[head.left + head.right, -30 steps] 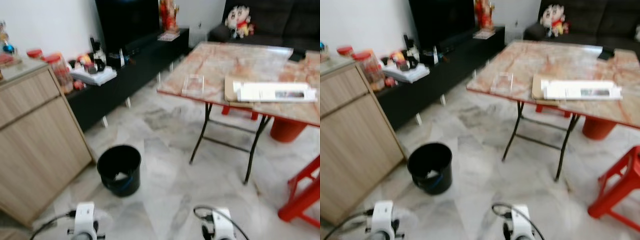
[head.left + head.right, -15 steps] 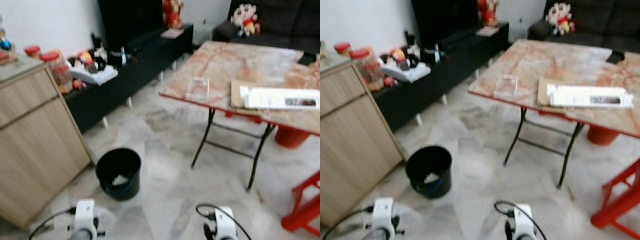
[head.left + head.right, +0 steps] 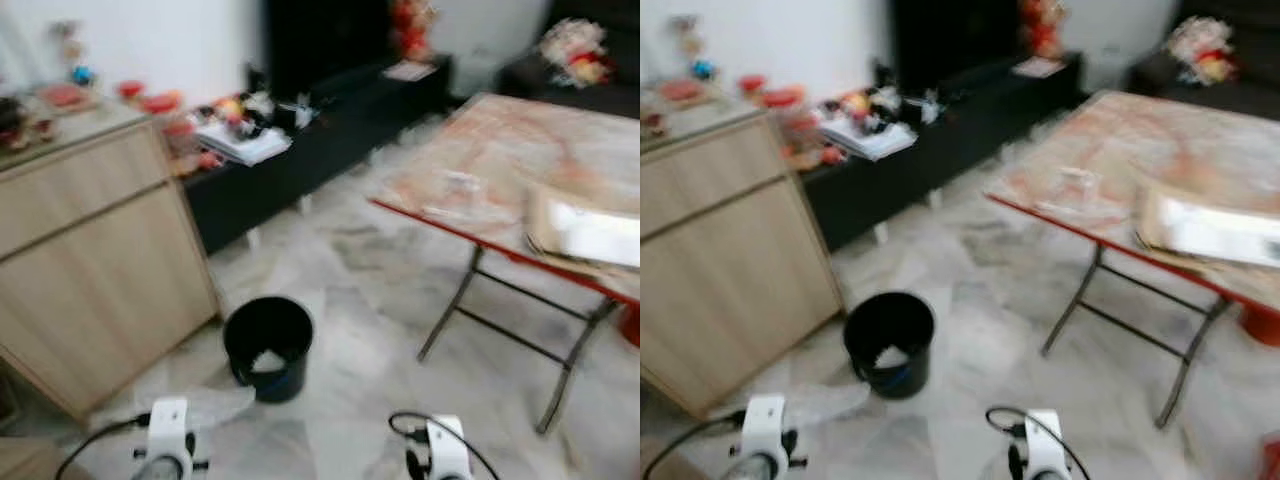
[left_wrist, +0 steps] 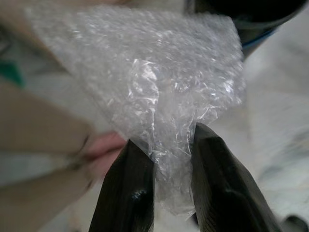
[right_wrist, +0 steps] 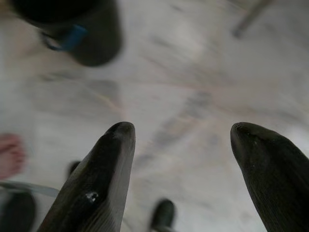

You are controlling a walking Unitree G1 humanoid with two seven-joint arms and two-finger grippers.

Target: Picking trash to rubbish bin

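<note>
1. A blurred living room is showing in the head views. A black round rubbish bin [image 3: 267, 346] is sitting on the pale marble floor [image 3: 360, 300], lower centre of the frame, with something pale lying inside it.
2. A wooden cabinet [image 3: 95, 260] is standing at the left, just beside the bin. A folding table [image 3: 520, 190] with a marbled top and red edge is filling the upper right, well apart from the bin. A low black TV bench [image 3: 320, 140] cluttered with small things is running along the upper centre.
3. The left gripper [image 4: 171, 159] is clenching a crinkled sheet of clear bubble wrap [image 4: 145, 77] between its black fingers; in the left eye view the wrap [image 3: 212, 405] is showing at lower left, near the bin.
4. The right gripper [image 5: 182, 145] is hanging with its fingers spread apart over bare floor, grasping nothing.
5. Compared with half a second ago, the whole scene is sitting further right in the frame and is more blurred, so the camera has been turning left.
</note>
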